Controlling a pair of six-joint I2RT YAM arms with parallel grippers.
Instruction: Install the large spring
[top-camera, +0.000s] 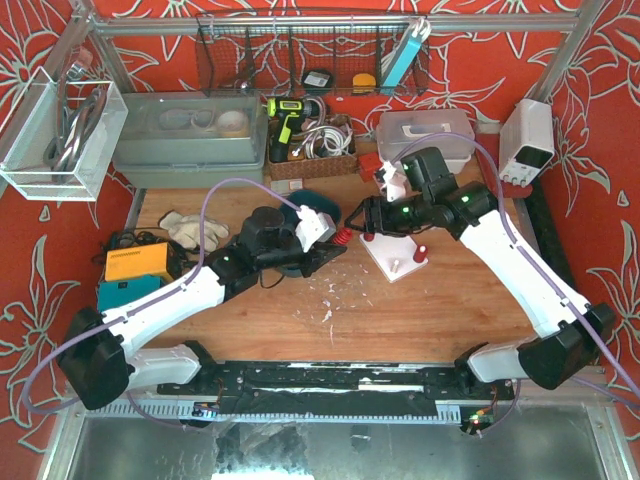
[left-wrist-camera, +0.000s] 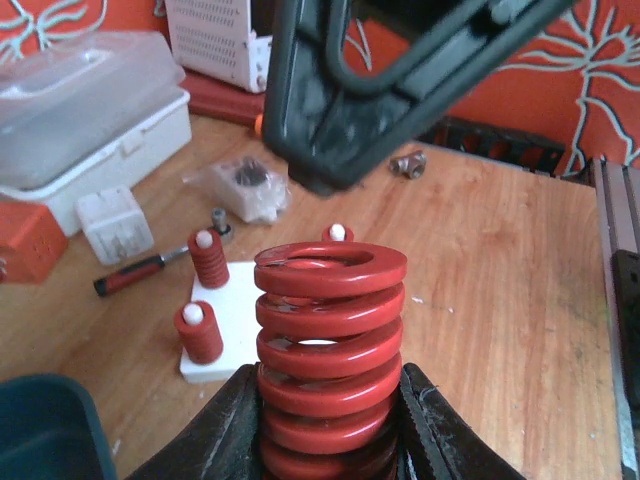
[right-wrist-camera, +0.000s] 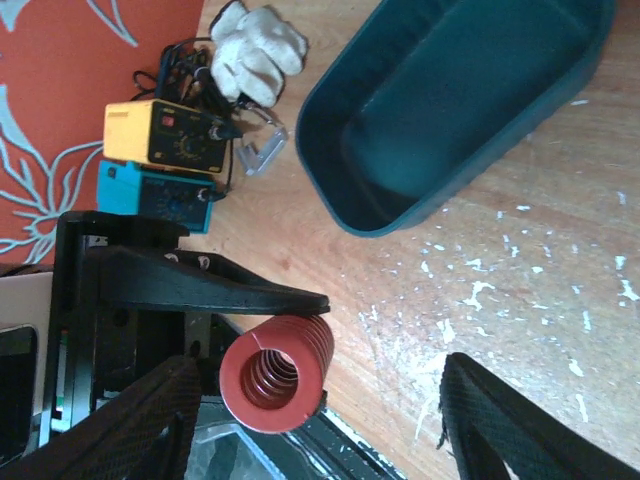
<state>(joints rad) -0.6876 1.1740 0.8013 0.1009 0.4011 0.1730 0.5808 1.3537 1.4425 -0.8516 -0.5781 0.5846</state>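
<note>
item: large spring (left-wrist-camera: 328, 340), red, heavy coil, clamped low on its body between the two fingers of the left gripper (left-wrist-camera: 330, 410); the free end projects forward past the fingertips. long axis: runs out along the left fingers and aims toward the right wrist camera, which sees the coil nearly end-on. right gripper (right-wrist-camera: 320, 365): fingers spread wide, grasping nothing, facing the spring's open end from just beyond it; the coil lies ahead of the gap, closer to one finger than the other. white plate (left-wrist-camera: 235, 300): on the table beyond the spring, carrying three small springs (left-wrist-camera: 208, 258) on pegs and one bare peg (left-wrist-camera: 337, 232). judgement: the left arm has the spring, and the right is the near helper. the coming move likely turns on lining the coil's bore with that bare peg, or on the right fingers closing squarely across the projecting end for a handover.
</note>
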